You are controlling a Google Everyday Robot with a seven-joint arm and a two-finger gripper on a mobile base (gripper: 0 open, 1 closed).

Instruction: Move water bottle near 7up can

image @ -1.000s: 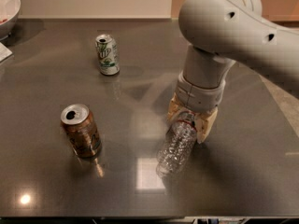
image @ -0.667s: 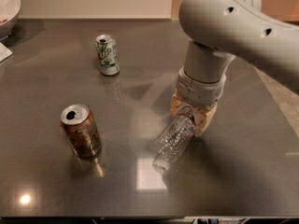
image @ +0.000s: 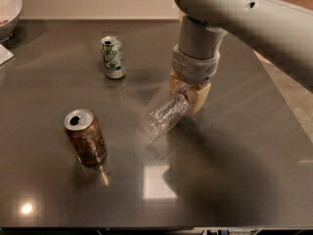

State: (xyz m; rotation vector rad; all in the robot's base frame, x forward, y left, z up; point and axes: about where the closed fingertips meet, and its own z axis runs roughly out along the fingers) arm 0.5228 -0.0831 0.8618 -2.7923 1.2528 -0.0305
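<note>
The water bottle (image: 166, 114) is clear and ribbed. It hangs tilted in my gripper (image: 188, 95), its base pointing down-left just above the table; its cap end is hidden between the tan fingers. My gripper is shut on it, right of the table's middle. The 7up can (image: 113, 57) stands upright, white and green, at the back, up and to the left of the bottle, with a gap between them.
A brown-orange can (image: 86, 137) stands upright at the front left. A white bowl (image: 9, 8) sits at the far-left back corner. The dark table (image: 234, 170) ends at the right and front edges.
My gripper has moved up and to the left with the water bottle, lifting it off the table and bringing it closer to the 7up can.
</note>
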